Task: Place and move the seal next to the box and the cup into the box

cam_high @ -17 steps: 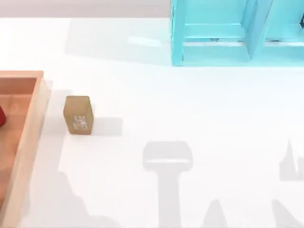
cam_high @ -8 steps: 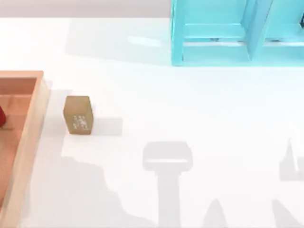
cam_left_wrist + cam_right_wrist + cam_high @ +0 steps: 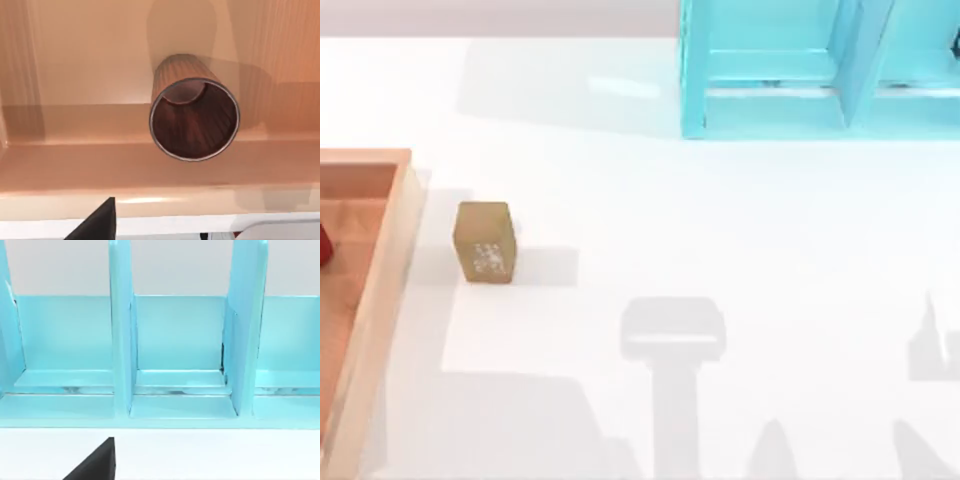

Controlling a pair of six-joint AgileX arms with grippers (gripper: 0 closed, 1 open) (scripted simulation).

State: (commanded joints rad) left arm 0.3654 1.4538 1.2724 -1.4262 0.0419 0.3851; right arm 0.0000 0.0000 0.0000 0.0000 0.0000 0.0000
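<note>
The tan seal (image 3: 485, 243) stands upright on the white table, a short gap to the right of the box (image 3: 382, 290), its carved whitish face toward the front. The dark reddish-brown ribbed cup (image 3: 194, 117) stands upright inside the box (image 3: 75, 165) near a wall, and nothing touches it; in the top view a red sliver of the cup (image 3: 323, 244) peeks in at the left edge. My left gripper hovers above the cup, open, with one dark fingertip (image 3: 97, 225) off to the side. My right gripper is parked facing the shelf, one dark fingertip (image 3: 95, 462) in sight.
A turquoise shelf frame (image 3: 770, 70) with upright dividers stands at the back right of the table; it also faces the right wrist camera (image 3: 120, 340). Arm shadows lie along the front of the white table.
The left arm's shadow at the table's lower left has spread to the right. Seal, cup and box have stayed where they were.
</note>
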